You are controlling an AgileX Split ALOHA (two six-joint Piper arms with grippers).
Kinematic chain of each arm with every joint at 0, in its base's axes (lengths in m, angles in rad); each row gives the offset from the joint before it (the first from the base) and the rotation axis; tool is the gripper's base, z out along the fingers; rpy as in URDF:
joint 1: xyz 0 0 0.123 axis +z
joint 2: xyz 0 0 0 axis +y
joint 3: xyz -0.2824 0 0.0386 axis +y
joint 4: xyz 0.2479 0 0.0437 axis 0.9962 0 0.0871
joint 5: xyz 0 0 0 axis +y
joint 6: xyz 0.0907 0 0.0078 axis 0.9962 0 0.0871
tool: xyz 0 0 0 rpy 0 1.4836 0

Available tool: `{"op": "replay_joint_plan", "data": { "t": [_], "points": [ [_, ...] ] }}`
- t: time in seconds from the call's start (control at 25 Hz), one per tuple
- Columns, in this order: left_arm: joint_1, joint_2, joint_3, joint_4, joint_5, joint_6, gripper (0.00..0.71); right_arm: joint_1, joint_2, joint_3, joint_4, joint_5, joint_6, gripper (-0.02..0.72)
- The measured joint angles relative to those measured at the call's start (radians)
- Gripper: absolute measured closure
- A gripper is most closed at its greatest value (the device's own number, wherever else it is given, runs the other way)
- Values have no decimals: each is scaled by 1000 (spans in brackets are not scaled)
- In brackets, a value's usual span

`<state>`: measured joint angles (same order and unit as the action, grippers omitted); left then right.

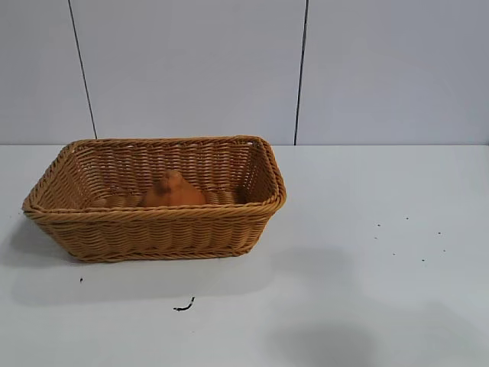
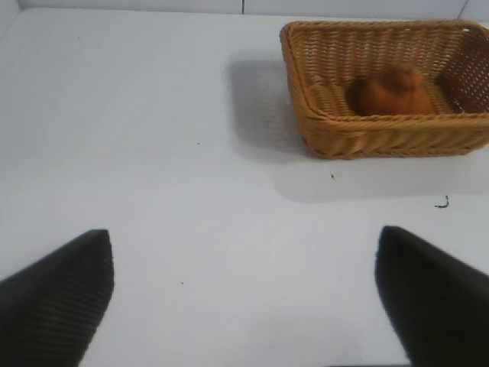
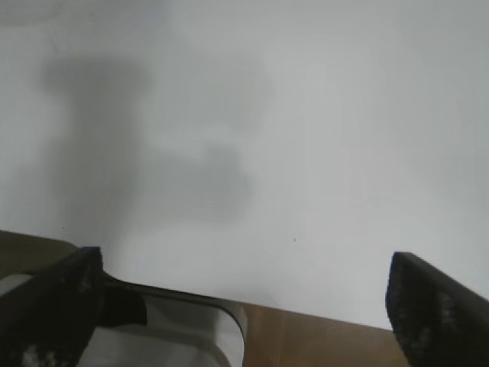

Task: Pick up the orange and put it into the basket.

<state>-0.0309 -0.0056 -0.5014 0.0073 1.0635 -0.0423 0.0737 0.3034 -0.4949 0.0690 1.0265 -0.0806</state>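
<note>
The orange (image 1: 173, 191) is seen lying inside the basket (image 1: 153, 229) toward the table's (image 1: 367, 290) back left, while the left gripper (image 2: 244, 294) and right gripper (image 3: 244, 298) are held wide apart, empty, above bare tabletop.

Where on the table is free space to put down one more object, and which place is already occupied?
The white table is bare right of the wicker basket, apart from tiny dark specks, and in front of it, except a small dark scrap. The basket's middle is occupied by the orange; its floor is free on both sides of the orange.
</note>
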Motion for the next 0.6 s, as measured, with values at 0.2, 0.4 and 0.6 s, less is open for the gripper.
{"op": "replay_joint_plan", "data": {
  "t": [0.2,0.4,0.6],
  "points": [
    [0,0,0,0,0,0,44,0,-149,2,0,-6,0,10],
    [0,0,0,0,0,0,44,0,-289,2,-1,-6,3,10],
    [0,0,0,0,0,0,44,1,-307,3,-15,-7,22,10]
  ]
}}
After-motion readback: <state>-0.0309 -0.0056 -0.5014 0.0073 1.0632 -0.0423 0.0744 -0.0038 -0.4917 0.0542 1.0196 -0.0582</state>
